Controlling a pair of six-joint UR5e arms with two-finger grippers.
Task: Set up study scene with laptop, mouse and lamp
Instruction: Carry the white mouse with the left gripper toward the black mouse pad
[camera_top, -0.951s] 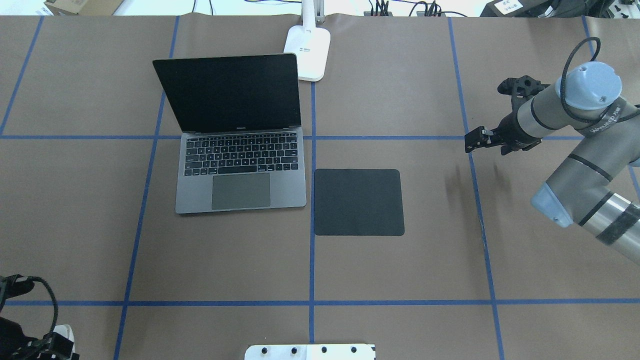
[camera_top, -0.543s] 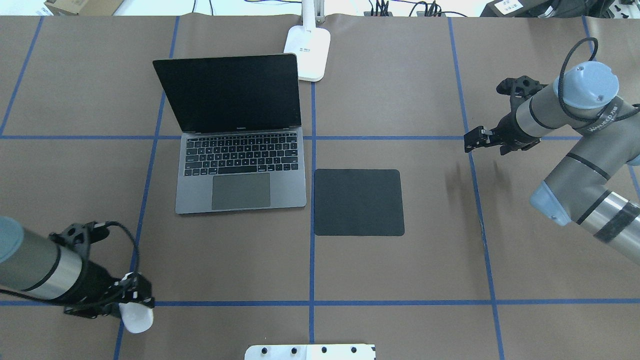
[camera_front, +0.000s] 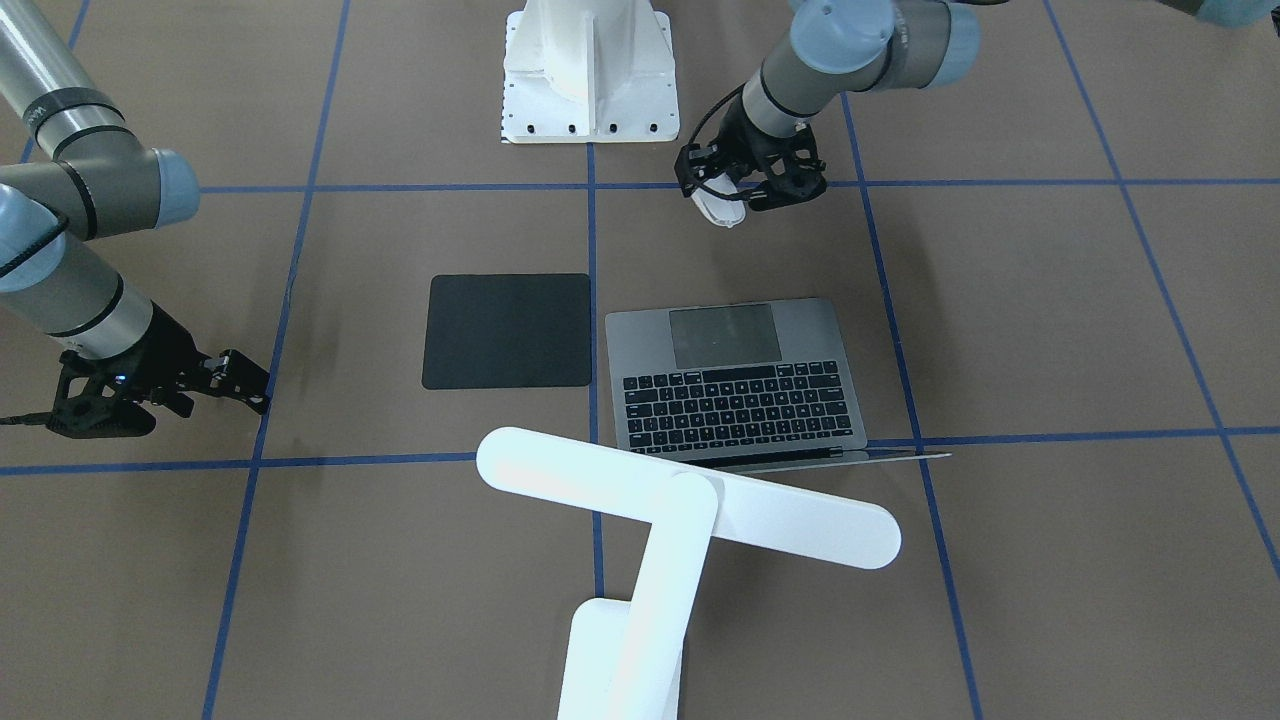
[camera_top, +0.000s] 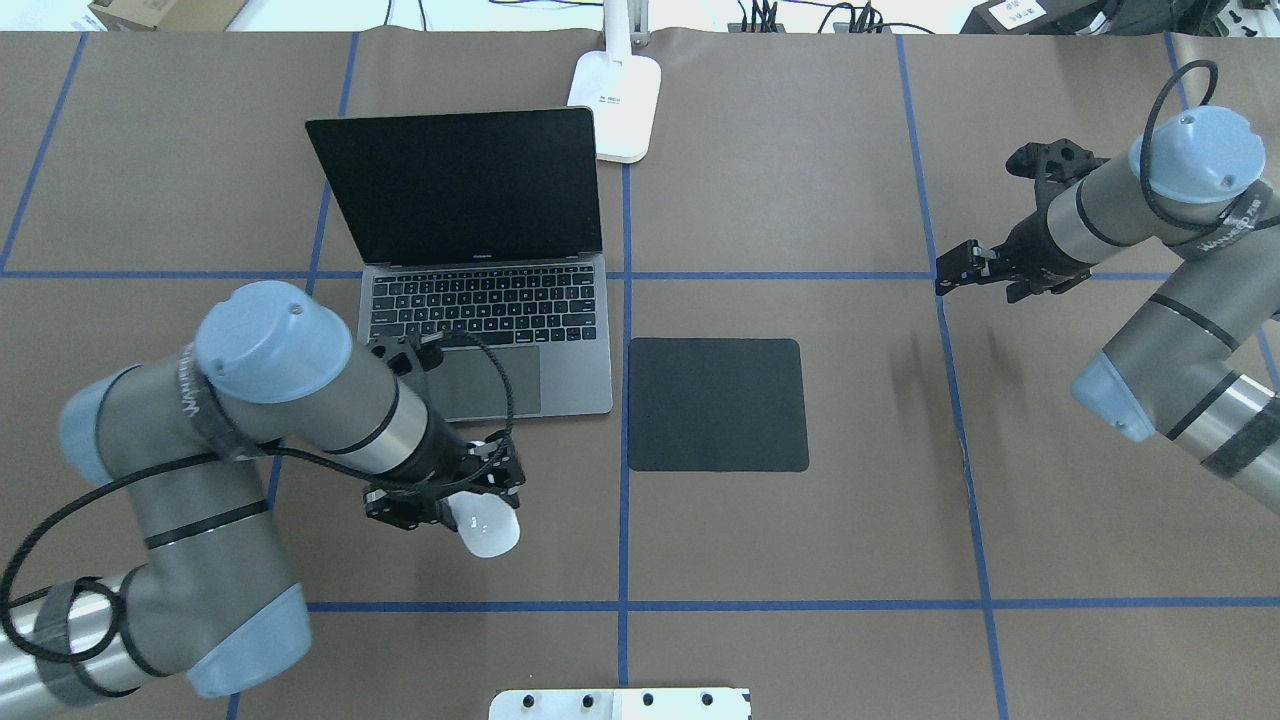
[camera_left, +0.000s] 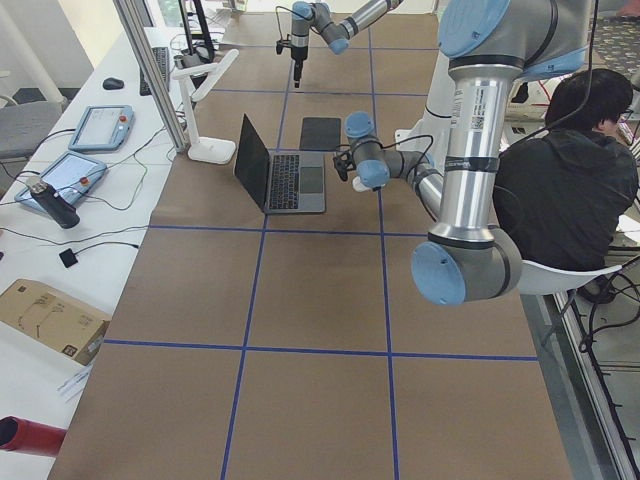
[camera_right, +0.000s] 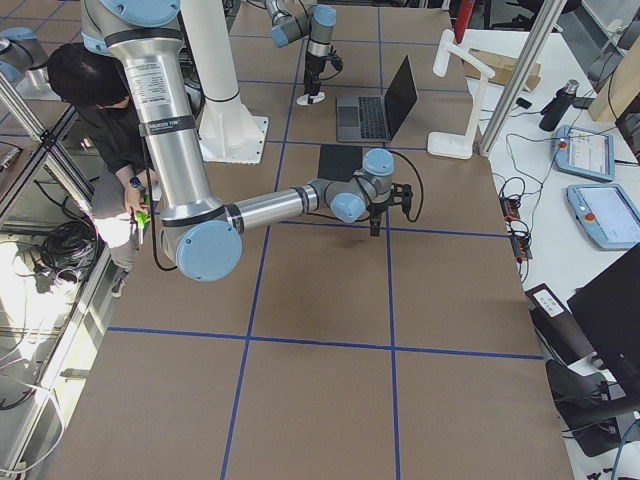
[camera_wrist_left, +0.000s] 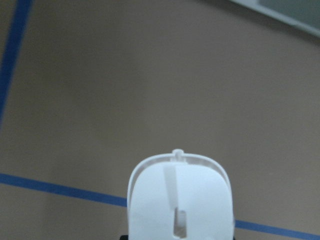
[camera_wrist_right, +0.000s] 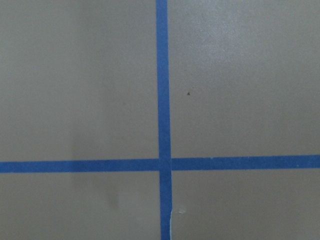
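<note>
While holding the mouse (camera_top: 488, 530) in the left gripper (camera_top: 462, 500), hovers near the laptop (camera_top: 565, 375); right gripper's (camera_top: 950, 277) wide open.

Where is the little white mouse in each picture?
Front-facing: mouse top middle, above the laptop.
Overhead: mouse lower left of centre, below the laptop.
Exterior left: mouse tiny, right of the laptop.
Exterior right: mouse tiny, near the top, left of the laptop.
Left wrist: mouse bottom centre, close up.
Right wrist: not in it.
Landmark: the laptop.
</note>
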